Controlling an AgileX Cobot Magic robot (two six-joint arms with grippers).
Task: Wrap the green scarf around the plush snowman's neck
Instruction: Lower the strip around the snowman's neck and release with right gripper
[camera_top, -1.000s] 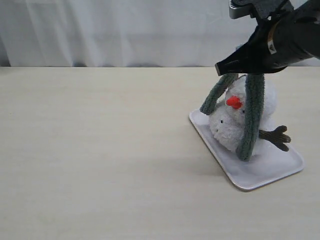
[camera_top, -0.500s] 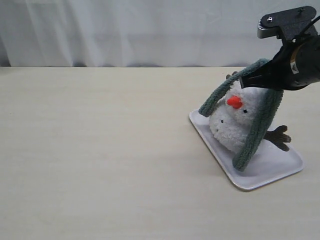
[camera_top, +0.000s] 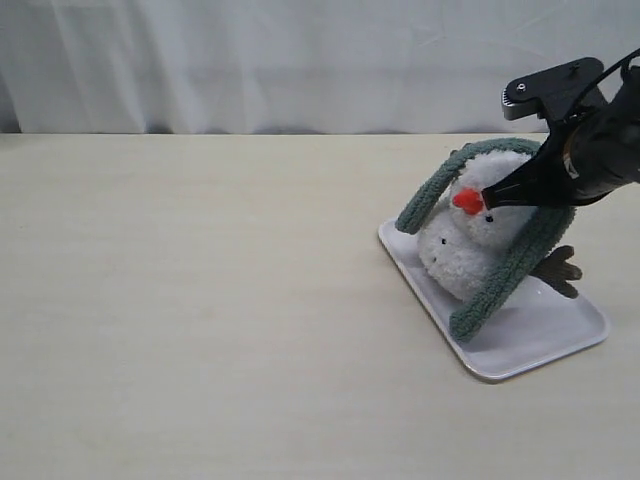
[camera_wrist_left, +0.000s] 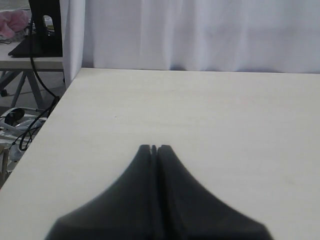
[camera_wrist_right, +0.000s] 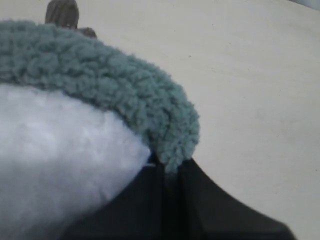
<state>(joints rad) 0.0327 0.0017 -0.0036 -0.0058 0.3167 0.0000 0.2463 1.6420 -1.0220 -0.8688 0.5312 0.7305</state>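
Note:
The plush snowman (camera_top: 465, 250) lies tilted on a white tray (camera_top: 520, 345), orange-red nose (camera_top: 467, 201) facing left, one brown twig arm (camera_top: 557, 270) at its right. The green scarf (camera_top: 500, 272) arches over its head, one end hanging at the left (camera_top: 420, 208), the other reaching the tray. My right gripper (camera_top: 490, 199) is shut on the scarf beside the nose; in the right wrist view the scarf (camera_wrist_right: 125, 95) runs over the white plush (camera_wrist_right: 60, 155) into the gripper (camera_wrist_right: 170, 167). The neck is hidden. My left gripper (camera_wrist_left: 154, 148) is shut and empty over bare table.
The tray sits at the right of the beige table (camera_top: 200, 300), a white curtain (camera_top: 250, 60) behind. In the left wrist view the table's edge (camera_wrist_left: 45, 125) shows, with a desk and cables (camera_wrist_left: 20, 120) beyond it.
My right gripper has come down and toward the right, lowering the scarf from above the snowman onto its head. The scarf's loop now lies draped over the plush.

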